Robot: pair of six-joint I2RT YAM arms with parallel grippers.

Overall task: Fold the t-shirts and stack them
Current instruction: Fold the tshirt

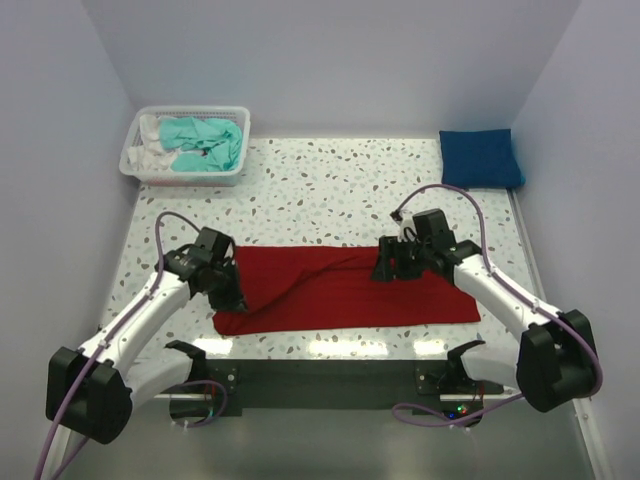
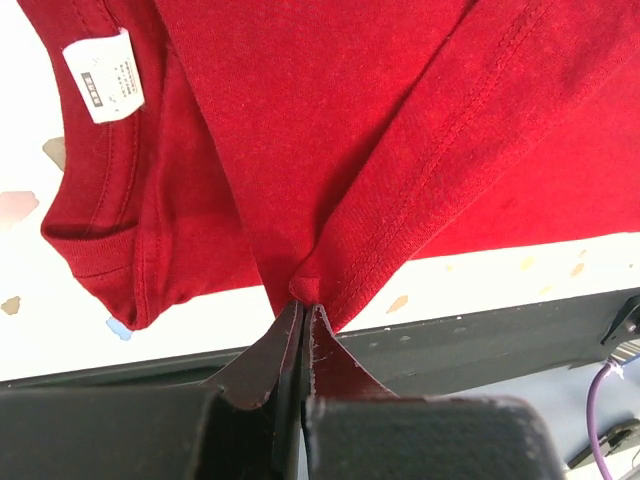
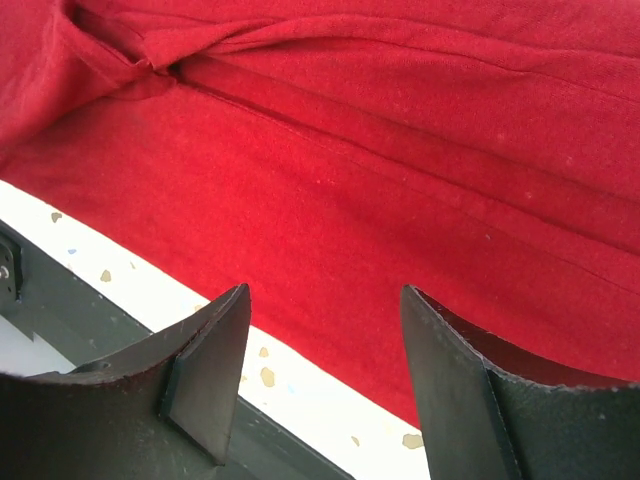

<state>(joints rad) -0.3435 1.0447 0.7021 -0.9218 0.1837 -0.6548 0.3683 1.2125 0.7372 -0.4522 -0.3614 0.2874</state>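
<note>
A: Left fingers first. Pressed tight together, pinching a stitched hem of the red t-shirt. The cloth peaks up into the pinch.

B: Noted. Right fingers?

A: Spread apart, nothing between them. Red cloth lies under the gap; whether the tips touch it, I cannot tell.

B: Around the left pinch?

A: The collar is just beside it, with a white label sewn inside. Below is the pale speckled counter, then its dark front edge.

B: The shirt as a whole?

A: It lies in a long band, left to right, across the near part of the counter. The left arm has it at the near left end. The right arm stands over its far edge, about the middle. A raised crease runs from the left pinch toward the centre.

B: The other shirts?

A: The blue t-shirt is folded square in the far right corner. The teal t-shirt is crumpled in the white mesh basket in the far left corner, beside some white cloth. Both are well apart from the arms.
</note>
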